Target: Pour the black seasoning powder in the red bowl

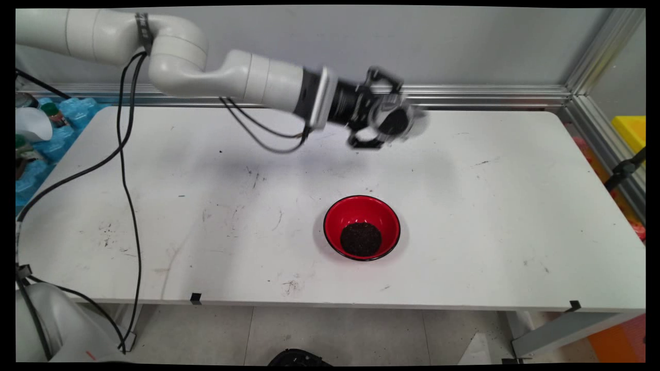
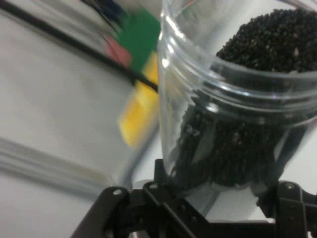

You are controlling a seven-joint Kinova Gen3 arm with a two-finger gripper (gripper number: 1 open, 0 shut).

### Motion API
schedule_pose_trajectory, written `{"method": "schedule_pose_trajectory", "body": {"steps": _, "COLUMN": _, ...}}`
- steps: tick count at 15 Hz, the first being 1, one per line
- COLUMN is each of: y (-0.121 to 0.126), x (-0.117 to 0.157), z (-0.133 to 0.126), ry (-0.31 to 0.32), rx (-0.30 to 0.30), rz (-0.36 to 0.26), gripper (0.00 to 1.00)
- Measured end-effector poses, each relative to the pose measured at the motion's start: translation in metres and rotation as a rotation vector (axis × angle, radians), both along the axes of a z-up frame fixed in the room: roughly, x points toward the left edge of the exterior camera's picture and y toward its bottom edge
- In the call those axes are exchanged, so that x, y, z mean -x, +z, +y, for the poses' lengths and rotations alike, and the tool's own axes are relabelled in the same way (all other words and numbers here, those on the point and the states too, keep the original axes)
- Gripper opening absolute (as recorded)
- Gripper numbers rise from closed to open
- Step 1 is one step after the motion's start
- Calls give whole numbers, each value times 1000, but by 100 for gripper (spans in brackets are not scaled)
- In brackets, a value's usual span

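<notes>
From the main view I see the end effector (image 1: pixel 388 123) above the tabletop (image 1: pixel 515 206), well behind the red bowl (image 1: pixel 362 227). My hand view shows it clamped around a clear jar (image 2: pixel 233 114) of dark granules (image 2: pixel 272 34); tilted there, they'd spill outside the bowl.

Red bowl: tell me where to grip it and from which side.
Grip the red bowl by its thin rim, from straight above, one finger inside and one outside. It sits upright and open, too wide to span; dark grains lie at its bottom. The gripper already holds a clear jar.
</notes>
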State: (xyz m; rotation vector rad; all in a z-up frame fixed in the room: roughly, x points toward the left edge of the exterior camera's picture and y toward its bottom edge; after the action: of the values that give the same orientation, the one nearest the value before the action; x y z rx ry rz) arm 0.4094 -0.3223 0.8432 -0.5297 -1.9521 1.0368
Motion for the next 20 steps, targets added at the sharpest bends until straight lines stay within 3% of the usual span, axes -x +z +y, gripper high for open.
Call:
{"method": "schedule_pose_trajectory", "body": {"steps": 3, "y": 40, "x": 8, "z": 4, "ry": -51, "rx": 9, "rz": 178, "gripper": 0}}
{"method": "schedule_pose_trajectory", "body": {"steps": 7, "y": 87, "x": 21, "z": 14, "ry": -86, "rx": 3, "rz": 260, "gripper": 0}}
{"method": "schedule_pose_trajectory", "body": {"steps": 13, "y": 111, "x": 63, "z": 34, "ry": -115, "rx": -134, "rz": 221, "gripper": 0}}
{"method": "schedule_pose_trajectory", "body": {"steps": 16, "y": 107, "x": 76, "z": 28, "ry": -76, "rx": -238, "rz": 180, "gripper": 0}}
{"method": "schedule_pose_trajectory", "body": {"steps": 20, "y": 89, "x": 77, "z": 5, "ry": 29, "rx": -404, "rz": 121, "gripper": 0}}
